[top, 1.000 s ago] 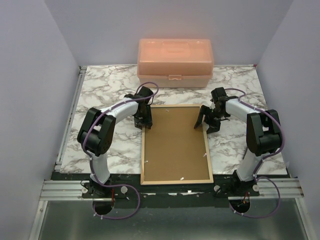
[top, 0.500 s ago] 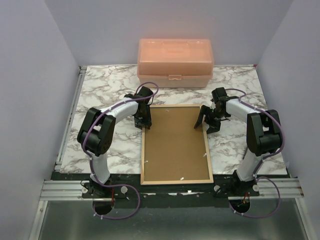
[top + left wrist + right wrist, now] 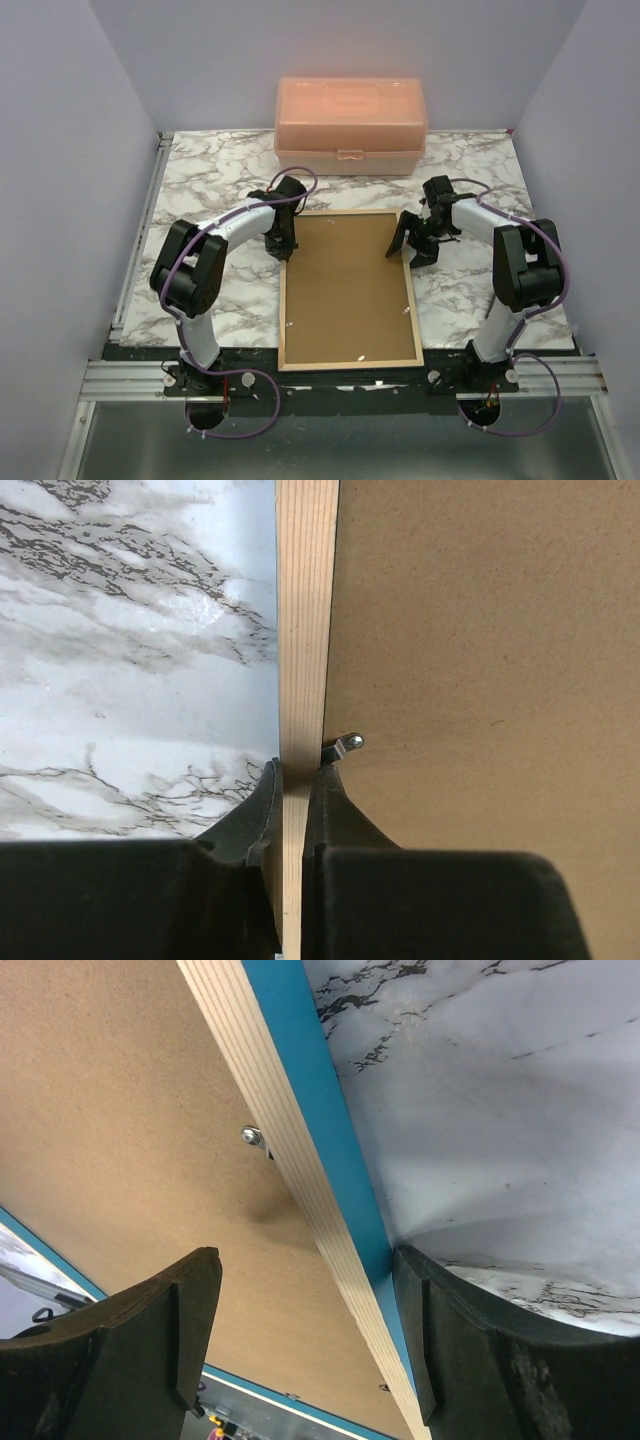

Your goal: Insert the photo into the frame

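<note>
At the frame's [image 3: 350,364] far-left rim, the left tool [image 3: 296,780] clenched the narrow, probably rigid wood; the right tool [image 3: 305,1280] stood released astride the far-right rim.

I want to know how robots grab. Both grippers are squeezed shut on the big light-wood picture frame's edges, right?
Only the left gripper is shut on the rim of the large rectangular light-wood picture frame. The right gripper is open, its fingers wide apart either side of it; the right wrist view shows it.
</note>
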Robot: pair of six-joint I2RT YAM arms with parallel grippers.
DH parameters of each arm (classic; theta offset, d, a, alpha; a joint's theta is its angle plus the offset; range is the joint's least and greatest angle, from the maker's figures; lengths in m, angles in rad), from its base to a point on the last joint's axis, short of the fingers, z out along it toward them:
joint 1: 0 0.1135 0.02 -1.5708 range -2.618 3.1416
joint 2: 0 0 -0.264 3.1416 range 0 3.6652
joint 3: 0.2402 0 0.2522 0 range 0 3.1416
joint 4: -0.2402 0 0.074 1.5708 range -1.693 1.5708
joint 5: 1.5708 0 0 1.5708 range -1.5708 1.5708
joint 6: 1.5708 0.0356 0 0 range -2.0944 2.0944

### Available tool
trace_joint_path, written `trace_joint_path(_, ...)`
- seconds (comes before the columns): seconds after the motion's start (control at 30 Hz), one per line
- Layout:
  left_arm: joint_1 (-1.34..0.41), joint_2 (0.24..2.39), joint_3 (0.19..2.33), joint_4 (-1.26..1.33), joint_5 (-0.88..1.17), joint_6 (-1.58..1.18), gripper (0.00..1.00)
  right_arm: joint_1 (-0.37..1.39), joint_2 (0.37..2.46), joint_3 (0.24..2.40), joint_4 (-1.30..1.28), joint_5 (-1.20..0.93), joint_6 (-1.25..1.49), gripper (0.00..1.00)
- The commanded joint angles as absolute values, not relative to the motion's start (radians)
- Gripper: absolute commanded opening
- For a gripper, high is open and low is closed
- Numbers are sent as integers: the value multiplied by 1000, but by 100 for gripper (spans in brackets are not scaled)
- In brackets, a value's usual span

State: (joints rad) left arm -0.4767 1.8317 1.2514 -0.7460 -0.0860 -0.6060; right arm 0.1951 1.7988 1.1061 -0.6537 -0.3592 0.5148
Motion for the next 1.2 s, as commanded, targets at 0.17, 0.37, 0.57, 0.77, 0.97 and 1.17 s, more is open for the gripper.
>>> trace_joint_path(0.17, -474, 1778, 1221, -724, -61, -580, 1, 206, 1829, 1056, -639, -359, 507, 76)
trace_joint_path(0.37, -468, 1707, 1189, -717, 31, -590, 60, 206, 1776, 1051, -677, -325, 497, 77)
trace_joint_path(0.57, -467, 1651, 1120, -717, 78, -607, 81, 206, 1711, 1025, -719, -264, 478, 86)
trace_joint_path(0.77, -466, 1626, 975, -649, 149, -638, 83, 220, 1692, 977, -690, -325, 490, 87)
trace_joint_path(0.97, -480, 1557, 827, -533, 301, -688, 79, 282, 1747, 1031, -664, -348, 518, 88)
trace_joint_path(1.17, -532, 1477, 773, -523, 338, -735, 77, 307, 1877, 1241, -685, -362, 536, 88)
